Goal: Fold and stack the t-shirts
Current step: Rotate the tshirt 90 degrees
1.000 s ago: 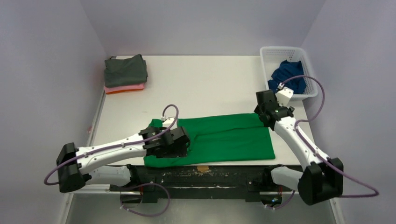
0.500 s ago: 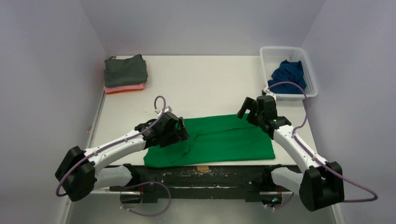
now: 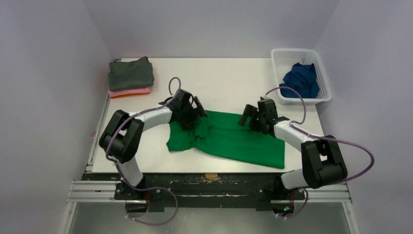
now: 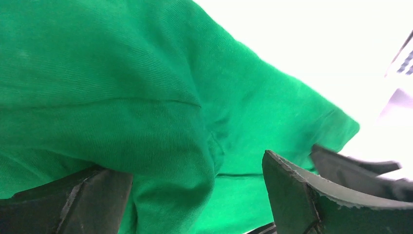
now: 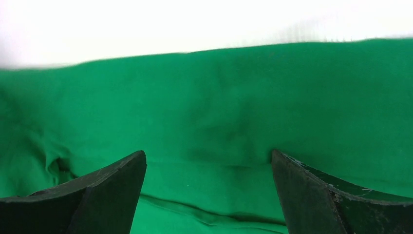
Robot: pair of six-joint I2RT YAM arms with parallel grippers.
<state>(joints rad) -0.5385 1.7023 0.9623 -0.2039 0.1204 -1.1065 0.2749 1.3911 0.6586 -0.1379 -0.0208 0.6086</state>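
Note:
A bright green t-shirt [image 3: 234, 141] lies flat across the middle of the table, its left part bunched. My left gripper [image 3: 196, 111] is at the shirt's far left edge. In the left wrist view its jaws stand wide apart [image 4: 197, 165] with a raised fold of green cloth [image 4: 160, 146] between them. My right gripper [image 3: 246, 118] is low over the shirt's far edge, open [image 5: 208, 152], with flat green cloth [image 5: 209, 117] beneath it. A folded dark grey t-shirt [image 3: 130, 73] tops a stack on pink [image 3: 127, 91] and orange ones at the back left. A royal blue t-shirt [image 3: 299, 78] sits crumpled in the basket.
The white lattice basket [image 3: 278, 54] stands at the back right corner of the table. A metal rail [image 3: 209, 187] runs along the near edge. Purple cables loop off both arms. Grey walls close in on both sides.
The left gripper has moved farther back, to the shirt's far edge. The green shirt has slid away from the near edge, and its left part has bunched up.

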